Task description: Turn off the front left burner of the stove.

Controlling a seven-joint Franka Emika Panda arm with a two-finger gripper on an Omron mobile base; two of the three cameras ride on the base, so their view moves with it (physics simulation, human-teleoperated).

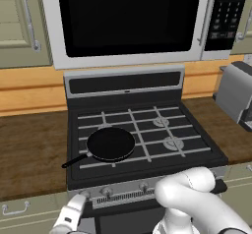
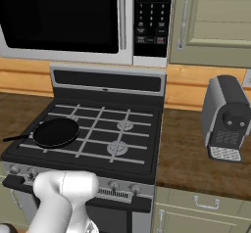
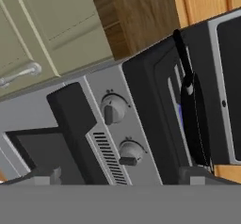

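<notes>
Hand view: 2 knobs sit on the stove front strip at its left end. Gripper state cannot be told. Pan covers the front left burner near the stove's front left corner.

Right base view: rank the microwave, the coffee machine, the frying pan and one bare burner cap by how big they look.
1. microwave
2. coffee machine, though it sits nearer the camera
3. frying pan
4. burner cap
</notes>
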